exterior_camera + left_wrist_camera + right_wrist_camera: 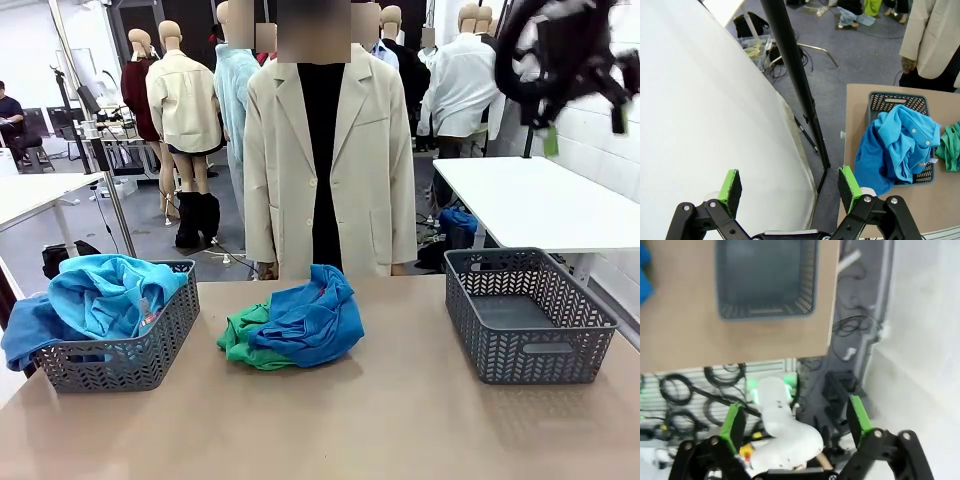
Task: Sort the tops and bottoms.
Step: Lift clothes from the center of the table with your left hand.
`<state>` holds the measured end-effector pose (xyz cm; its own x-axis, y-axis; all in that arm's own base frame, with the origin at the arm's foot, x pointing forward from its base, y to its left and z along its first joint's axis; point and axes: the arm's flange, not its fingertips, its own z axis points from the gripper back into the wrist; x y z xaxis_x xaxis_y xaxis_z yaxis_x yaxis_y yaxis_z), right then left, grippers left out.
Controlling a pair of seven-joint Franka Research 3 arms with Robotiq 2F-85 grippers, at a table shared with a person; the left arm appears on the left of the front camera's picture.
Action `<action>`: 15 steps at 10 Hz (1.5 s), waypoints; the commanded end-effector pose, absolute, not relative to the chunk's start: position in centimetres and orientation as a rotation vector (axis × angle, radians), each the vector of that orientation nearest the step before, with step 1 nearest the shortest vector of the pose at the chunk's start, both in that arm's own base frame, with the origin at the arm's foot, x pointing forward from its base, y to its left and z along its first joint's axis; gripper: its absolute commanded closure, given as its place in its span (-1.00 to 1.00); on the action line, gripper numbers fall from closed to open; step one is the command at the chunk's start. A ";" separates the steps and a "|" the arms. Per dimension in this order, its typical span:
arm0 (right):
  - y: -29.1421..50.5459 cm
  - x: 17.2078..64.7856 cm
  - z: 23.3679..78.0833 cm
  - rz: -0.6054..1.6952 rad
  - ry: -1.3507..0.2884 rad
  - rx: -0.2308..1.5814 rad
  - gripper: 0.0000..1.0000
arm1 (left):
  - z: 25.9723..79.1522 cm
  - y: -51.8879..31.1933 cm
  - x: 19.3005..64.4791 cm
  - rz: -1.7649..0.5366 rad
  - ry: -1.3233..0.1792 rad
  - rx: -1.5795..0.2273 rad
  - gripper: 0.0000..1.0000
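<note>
Your left gripper [790, 184] spread wide and holding nothing, your right gripper [796, 417] likewise released, blue tops [105, 290] heaped in the left basket [150, 352] at lower left of your front view, another blue top [315, 315] over green bottoms [243, 343] at centre, right basket [482, 330] lower right.

The tan table [400, 430] carries three things in a row. The first grey basket [150, 350] sits at 9 o'clock, by the table's edge, and the second grey basket [520, 345] at 3 o'clock. Between them, toward 12 o'clock, lies a heap of blue tops [315, 320] over green bottoms [240, 342].
</note>
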<state>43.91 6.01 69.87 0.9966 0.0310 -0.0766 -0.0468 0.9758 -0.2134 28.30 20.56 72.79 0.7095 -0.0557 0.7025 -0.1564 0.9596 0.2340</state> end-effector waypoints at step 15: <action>7.3 44.2 60.7 0.077 -0.106 0.011 -1.00 | 64.0 -4.6 34.2 -0.661 -0.554 -0.280 -1.00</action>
<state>44.24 7.52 60.65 0.9915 0.0662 0.1116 -0.0643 0.9977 -0.0200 34.61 -5.14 65.33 0.6504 -0.4557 0.6078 0.5966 0.8017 -0.0373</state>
